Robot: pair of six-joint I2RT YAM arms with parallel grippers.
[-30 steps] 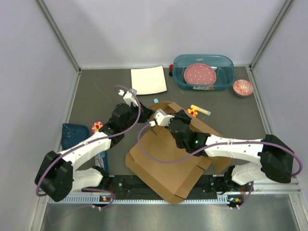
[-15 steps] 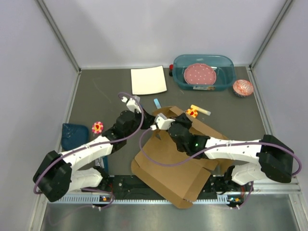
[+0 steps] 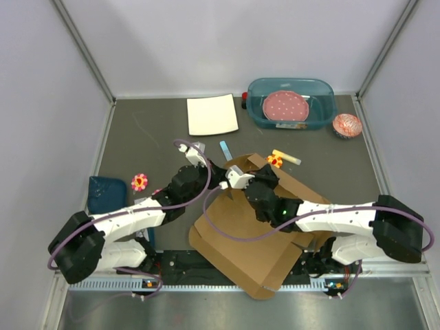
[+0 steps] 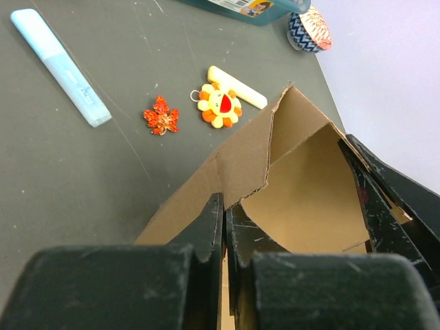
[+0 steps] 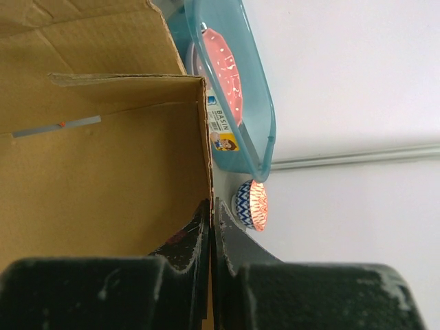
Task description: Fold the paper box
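The cardboard box (image 3: 247, 237) lies part-folded on the desk (image 3: 137, 137) in front of the arm bases, its near corner jutting past the front edge. The left claw (image 4: 224, 206) and right claw (image 5: 210, 206) are each pressed together, pinching a raised flap's edge. Uneven pulling could tear a flap, slip a pinch, or drag the box off.

Pale walls (image 3: 227, 41) enclose the dark grey tabletop (image 3: 137, 141) on three sides.
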